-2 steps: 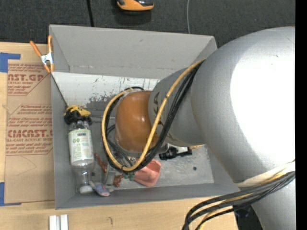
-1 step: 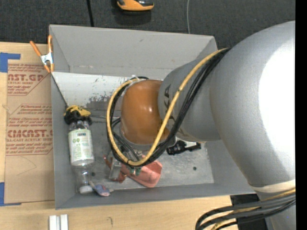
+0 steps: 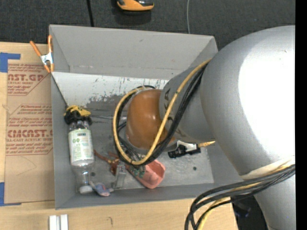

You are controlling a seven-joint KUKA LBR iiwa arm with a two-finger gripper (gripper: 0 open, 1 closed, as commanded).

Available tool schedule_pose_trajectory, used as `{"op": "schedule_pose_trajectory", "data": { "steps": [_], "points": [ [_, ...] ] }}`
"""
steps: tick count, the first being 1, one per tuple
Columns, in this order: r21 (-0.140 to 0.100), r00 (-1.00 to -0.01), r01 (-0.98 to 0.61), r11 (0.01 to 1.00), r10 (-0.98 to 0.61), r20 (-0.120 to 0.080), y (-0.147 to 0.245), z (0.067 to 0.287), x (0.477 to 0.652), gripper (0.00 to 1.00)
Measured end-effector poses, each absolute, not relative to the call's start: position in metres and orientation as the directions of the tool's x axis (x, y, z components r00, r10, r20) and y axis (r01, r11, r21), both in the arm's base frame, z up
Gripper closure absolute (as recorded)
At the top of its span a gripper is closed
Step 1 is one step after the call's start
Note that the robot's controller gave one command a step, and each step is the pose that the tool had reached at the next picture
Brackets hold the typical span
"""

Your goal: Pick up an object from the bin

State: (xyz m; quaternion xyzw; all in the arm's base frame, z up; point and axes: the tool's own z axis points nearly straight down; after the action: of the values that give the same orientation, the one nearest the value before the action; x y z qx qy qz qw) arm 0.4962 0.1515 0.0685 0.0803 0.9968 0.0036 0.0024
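Reaching down into the grey bin (image 3: 62, 176) from the right, with the gripper (image 3: 122, 172) low over the floor close to the near wall, under the orange wrist cover (image 3: 144, 116) and its looped cables. Cannot tell the gripper open from shut, nor make out anything held in it. Judging by that, at the reaching step: nothing raised clear of the floor, so closing and lifting left to do. Hovering nearest a pink lump (image 3: 154, 174), soft-looking, just to the right, with a small green piece (image 3: 139, 171) against that lump's left edge and a thin red-brown bit (image 3: 108, 159) just to the left; cannot say which is meant. Lying toward the near left corner, a small blue-grey scrap (image 3: 100, 190). Stretching away from there, a clear bottle (image 3: 80, 145) with a white label, on its side, neck toward the near wall. Resting to the right beside the arm (image 3: 249, 104), a black and white part (image 3: 184, 150). Sitting farther back, just beyond the bottle's far end, a yellow and black toy car (image 3: 77, 112). In the way: the near wall close by and the small bits bunched round the pink lump
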Motion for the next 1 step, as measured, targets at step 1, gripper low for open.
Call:
{"op": "schedule_pose_trajectory", "data": {
  "steps": [1],
  "points": [
    [0.006, -0.987, 0.162, 0.987, 0.162, -0.006, 0.1502, 0.0713, 0.497, 1.0]
  ]
}}
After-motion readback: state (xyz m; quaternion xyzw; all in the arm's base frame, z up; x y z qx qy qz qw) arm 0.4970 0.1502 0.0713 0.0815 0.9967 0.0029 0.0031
